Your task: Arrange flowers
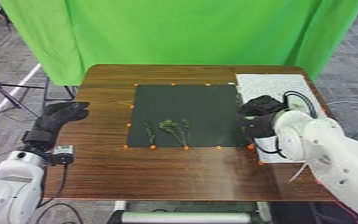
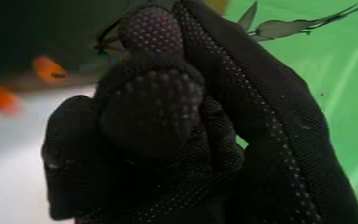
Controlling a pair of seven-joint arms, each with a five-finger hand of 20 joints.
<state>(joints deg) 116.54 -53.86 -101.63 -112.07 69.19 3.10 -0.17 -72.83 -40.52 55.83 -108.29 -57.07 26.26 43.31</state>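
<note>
Flower stems on a dark mat, with a leafy sprig [image 2: 286, 28] in the right hand [image 1: 262, 106]

Item: sprig, grey-green, with slender leaves. In the right wrist view the fingers of the right hand are curled and closed on it; leaves stand out past one side of the glove, a thin reddish stem past the other.

Item: right hand, black glove, positioned at the right-hand border of the dark mat [image 1: 193, 100], beside and partly over the white textured board [image 1: 269, 82].

Item: three cut stems, lying apart from the hands on the near part of the dark mat. The left stem [image 1: 150, 134] is thin and green; the middle stem [image 1: 169, 126] has a bushy yellow-green head, pointing away from the robot; the right stem [image 1: 186, 130] is thin, just beside it.

Item: left hand [image 1: 60, 115], black glove, at the left edge of the tabletop [image 1: 113, 175], fingers open and relaxed, holding nothing, well apart from the stems.

Setting: brown wooden tabletop; small orange markers [image 1: 153, 146] around the dark mat; green curtain [image 1: 184, 30] behind.
</note>
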